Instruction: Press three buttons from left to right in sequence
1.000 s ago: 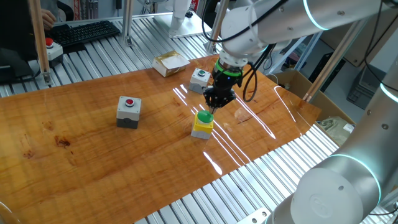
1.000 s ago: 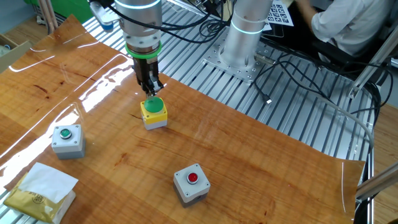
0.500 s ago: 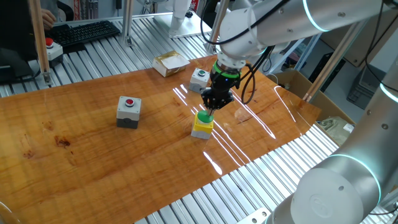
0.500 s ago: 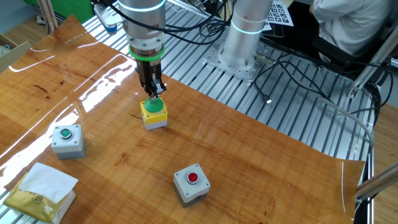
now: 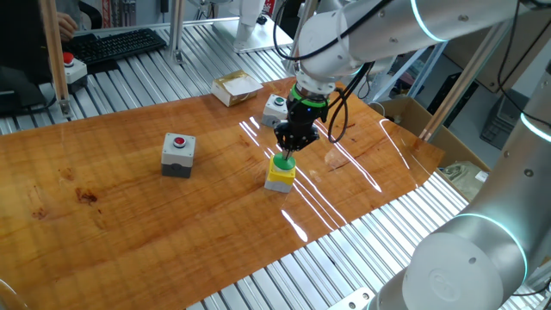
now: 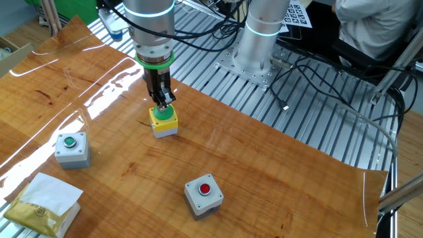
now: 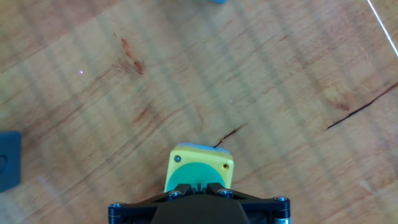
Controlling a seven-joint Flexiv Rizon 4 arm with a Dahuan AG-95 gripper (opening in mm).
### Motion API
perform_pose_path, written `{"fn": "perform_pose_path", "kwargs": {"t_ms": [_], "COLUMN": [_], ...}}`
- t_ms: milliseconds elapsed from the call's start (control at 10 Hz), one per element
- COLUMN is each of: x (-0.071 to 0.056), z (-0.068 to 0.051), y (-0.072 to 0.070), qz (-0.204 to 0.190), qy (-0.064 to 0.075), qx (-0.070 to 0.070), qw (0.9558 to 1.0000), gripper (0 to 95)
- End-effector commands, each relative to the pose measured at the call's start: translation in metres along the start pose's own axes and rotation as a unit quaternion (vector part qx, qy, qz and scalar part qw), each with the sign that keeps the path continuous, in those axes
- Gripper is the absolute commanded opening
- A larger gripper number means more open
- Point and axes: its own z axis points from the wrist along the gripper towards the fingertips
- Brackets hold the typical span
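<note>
Three button boxes stand on the wooden table (image 5: 103,215). The grey box with the red button (image 5: 177,155) is on the left; it also shows in the other fixed view (image 6: 203,195). The yellow box with the green dome (image 5: 281,175) (image 6: 163,123) (image 7: 199,168) is in the middle. The grey box with the small green button (image 5: 275,108) (image 6: 72,149) is behind the arm. My gripper (image 5: 286,152) (image 6: 162,104) (image 7: 199,185) points straight down, its fingertips shut together and resting on top of the green dome.
A gold pack of white tissues lies near the grey green-button box. A red mushroom button on a pale box (image 5: 71,67) and a keyboard (image 5: 120,45) sit on the metal rails behind the table. An open carton (image 5: 413,116) stands at the right.
My gripper has shifted slightly and come down from just above the green dome onto its top. The boxes have not moved.
</note>
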Motion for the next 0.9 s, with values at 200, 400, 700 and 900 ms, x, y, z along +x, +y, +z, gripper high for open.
{"fn": "perform_pose_path", "kwargs": {"t_ms": [200, 400, 700, 900], "x": [0.001, 0.001, 0.007, 0.013], "z": [0.006, 0.006, -0.003, -0.021], "y": [0.000, 0.000, 0.004, 0.012], "qz": [0.001, 0.000, 0.004, 0.009], "qy": [-0.007, -0.010, -0.008, 0.001], "qx": [-0.002, -0.003, 0.004, 0.012], "qw": [1.0000, 1.0000, 0.9999, 0.9999], "gripper": [0.0, 0.0, 0.0, 0.0]}}
